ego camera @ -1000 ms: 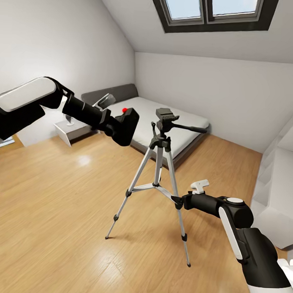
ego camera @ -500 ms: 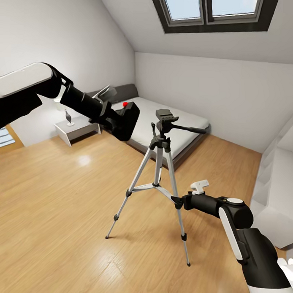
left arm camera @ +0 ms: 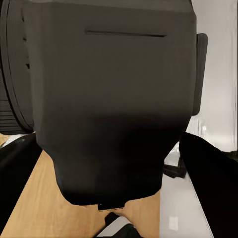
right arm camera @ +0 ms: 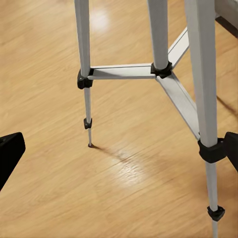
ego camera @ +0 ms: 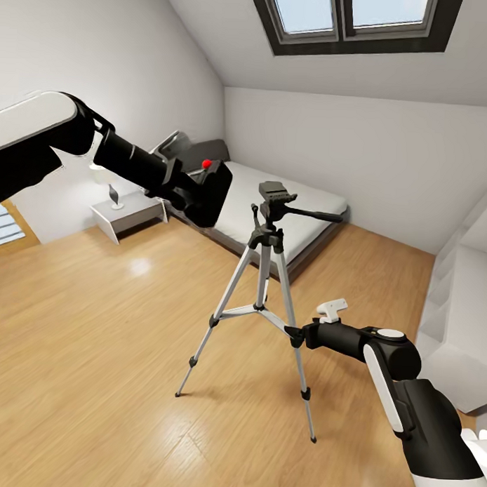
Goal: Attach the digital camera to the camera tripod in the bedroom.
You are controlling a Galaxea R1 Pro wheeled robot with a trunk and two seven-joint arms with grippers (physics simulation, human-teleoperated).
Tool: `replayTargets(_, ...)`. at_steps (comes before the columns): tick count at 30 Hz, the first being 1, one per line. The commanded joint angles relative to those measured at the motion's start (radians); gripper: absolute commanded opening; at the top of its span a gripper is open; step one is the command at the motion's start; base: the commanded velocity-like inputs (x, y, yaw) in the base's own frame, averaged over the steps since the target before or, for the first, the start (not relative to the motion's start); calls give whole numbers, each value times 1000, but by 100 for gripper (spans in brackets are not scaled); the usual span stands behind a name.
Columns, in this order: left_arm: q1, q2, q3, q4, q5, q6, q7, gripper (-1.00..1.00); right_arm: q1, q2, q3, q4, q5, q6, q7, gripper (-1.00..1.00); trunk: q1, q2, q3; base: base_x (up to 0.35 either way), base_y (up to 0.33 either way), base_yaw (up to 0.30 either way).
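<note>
- The bedroom's bed (ego camera: 301,203) lies at the far side, a nightstand (ego camera: 128,215) to its left.
- The camera tripod (ego camera: 259,300) stands upright on the wood floor (ego camera: 92,350), mid-room; its thin legs look light and easy to tip, so any push on the bare head (ego camera: 275,192) should be straight down.
- The right claw (ego camera: 296,335) sits just beside a near tripod leg; whether it grips, I cannot tell.
- The left claw (ego camera: 192,192) clamps the digital camera (ego camera: 209,193), aloft left of the head: rigid, boxy, likely smooth; hold the body, not the lens.
</note>
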Motion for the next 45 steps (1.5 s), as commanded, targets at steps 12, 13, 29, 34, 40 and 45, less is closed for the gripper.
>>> replayTargets(12, -4, 0, 114, -57, 9, 0, 29, -100, -3, -6, 0, -1, -6, 4, -2, 100, 1, -2, -2, 0, 0, 0)
replayTargets(13, -4, -1, 120, -62, 10, 0, 34, -100, -2, -10, 0, -1, -6, 0, -2, 100, 1, -2, -2, 0, 0, 0)
replayTargets(29, -3, -24, 155, -115, 142, 0, 250, -100, 7, -62, 6, -1, -6, -105, 2, 100, 1, -2, -2, 0, 0, 0)
replayTargets(34, 4, -24, 205, -126, 142, 0, 290, -100, 8, -63, 7, -1, -6, -109, 2, 100, 1, -2, -2, 52, 0, 0)
replayTargets(40, 6, -24, 215, -128, 142, 0, 314, -100, 8, -63, 7, -1, -6, -110, 2, 100, 1, -2, -2, 237, 0, 0)
replayTargets(45, 6, -23, 216, -129, 142, 0, 320, -100, 9, -63, 8, -1, -5, -111, 2, 100, 1, -2, -2, 277, 0, 0)
